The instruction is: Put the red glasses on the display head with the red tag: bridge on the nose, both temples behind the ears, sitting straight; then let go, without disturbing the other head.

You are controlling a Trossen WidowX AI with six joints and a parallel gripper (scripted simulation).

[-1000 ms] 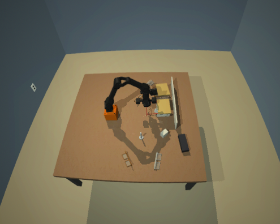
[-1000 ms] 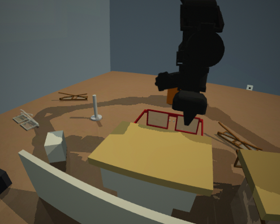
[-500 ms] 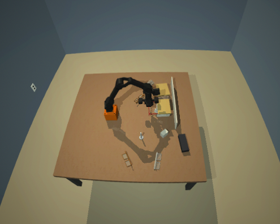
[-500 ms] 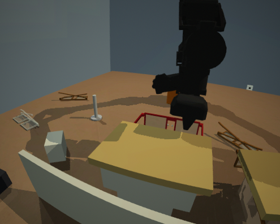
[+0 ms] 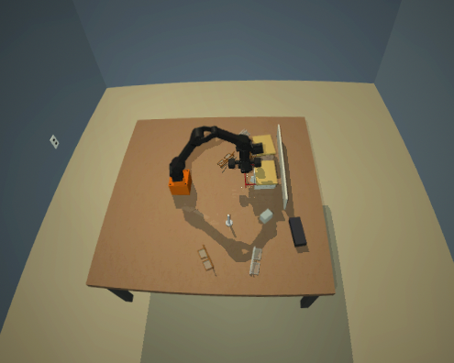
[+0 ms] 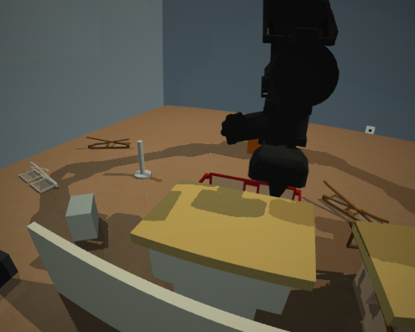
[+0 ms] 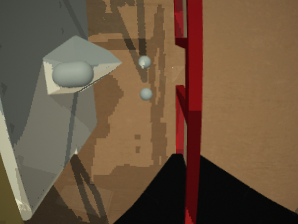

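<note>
My gripper (image 5: 246, 172) (image 6: 278, 192) (image 7: 184, 163) is shut on the front bar of the red glasses (image 5: 247, 182) (image 6: 237, 180) (image 7: 193, 83). It holds them upright, just in front of the nearer display head (image 5: 265, 175) (image 6: 229, 235), a grey block head with a yellow top. In the wrist view the head's grey face (image 7: 36, 103) and its nose (image 7: 80, 72) lie left of the red frame, with a gap between them. The glasses' two small nose pads (image 7: 145, 63) point toward the face. The second head (image 5: 264, 144) (image 6: 394, 264) stands beside it. No red tag shows.
A white panel (image 5: 282, 165) (image 6: 111, 285) stands behind both heads. Brown glasses (image 5: 225, 161) (image 6: 350, 207) lie by the second head. A grey cube (image 5: 266, 215) (image 6: 83, 217), a small post (image 5: 229, 222) (image 6: 142, 161), a black box (image 5: 297, 230), more brown glasses (image 5: 206, 258) (image 6: 108, 143) and clear glasses (image 5: 254, 263) (image 6: 38, 178) lie farther off.
</note>
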